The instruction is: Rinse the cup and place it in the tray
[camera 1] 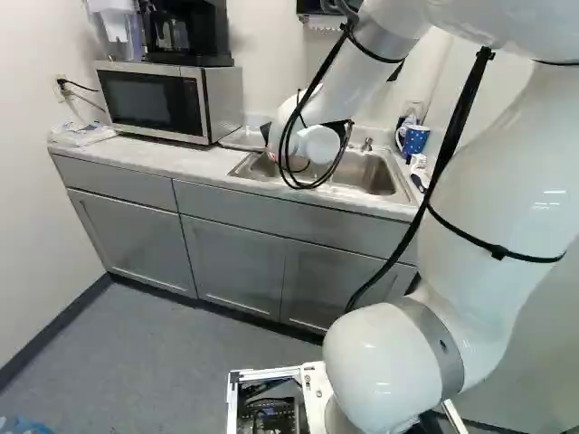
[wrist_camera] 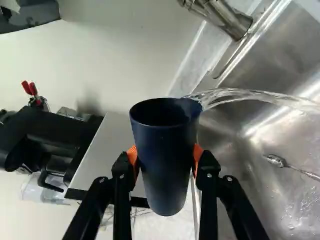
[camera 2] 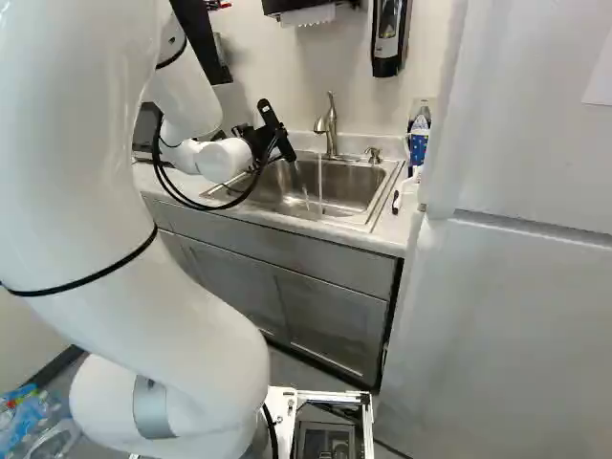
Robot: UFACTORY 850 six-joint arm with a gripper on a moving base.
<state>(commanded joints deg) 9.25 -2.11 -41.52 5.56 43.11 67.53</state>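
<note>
**Pinching the cup, pouring water into the sink**

Holding the dark blue cup (wrist_camera: 165,160) firmly between both black fingers (camera 2: 256,137), with the orange pads (wrist_camera: 132,157) pressed to opposite sides. Tipping the cup well over, above the near left part of the sink (camera 2: 349,186) in the right base view, and letting a clear stream of water (wrist_camera: 250,94) arc from the rim towards the metal basin. Reaching there with the white arm (camera 2: 186,100), wrist hiding the cup in the left base view.

Seen beside the cup in the right base view: the faucet (camera 2: 330,129) at the sink's back edge, with a thin stream below. Lying on the basin floor: a metal spoon (wrist_camera: 280,162). Standing right of the sink on the tabletop (camera 1: 118,154): a blue mug with white spots (camera 1: 415,139). Resting near the sink's right edge: a small black item (camera 2: 396,202), too small to name. Set on the tabletop left of the sink in the left base view: a microwave (camera 1: 154,101), with a black coffee machine (camera 1: 190,36) on top. Mounted on the wall above the sink: a soap dispenser (camera 2: 387,38) and a paper towel holder (camera 2: 306,13).
</note>
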